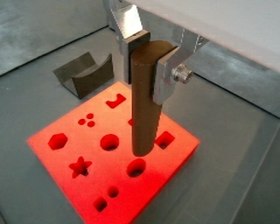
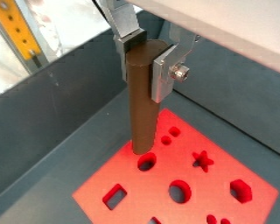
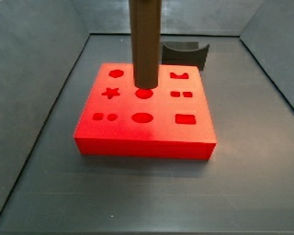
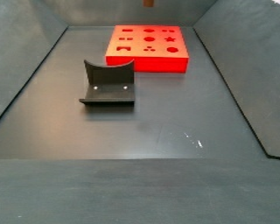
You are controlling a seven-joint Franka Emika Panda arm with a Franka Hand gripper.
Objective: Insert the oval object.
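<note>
My gripper (image 1: 152, 61) is shut on the top end of the oval object (image 1: 143, 105), a long dark brown peg that hangs upright. Both wrist views show it, and the other one shows the gripper (image 2: 146, 59) and the peg (image 2: 142, 105) too. The peg's lower end hovers over the red block (image 1: 73, 140), well above its holes. In a side view the peg (image 3: 144, 41) comes down from above and ends well above the red block (image 3: 143, 124). The gripper itself is out of both side views.
The red block (image 4: 149, 48) has several differently shaped holes in its top. The dark grey curved fixture (image 4: 108, 86) stands on the floor beside the block, and also shows in a side view (image 3: 186, 53) and a wrist view (image 1: 84, 72). Grey walls enclose the floor.
</note>
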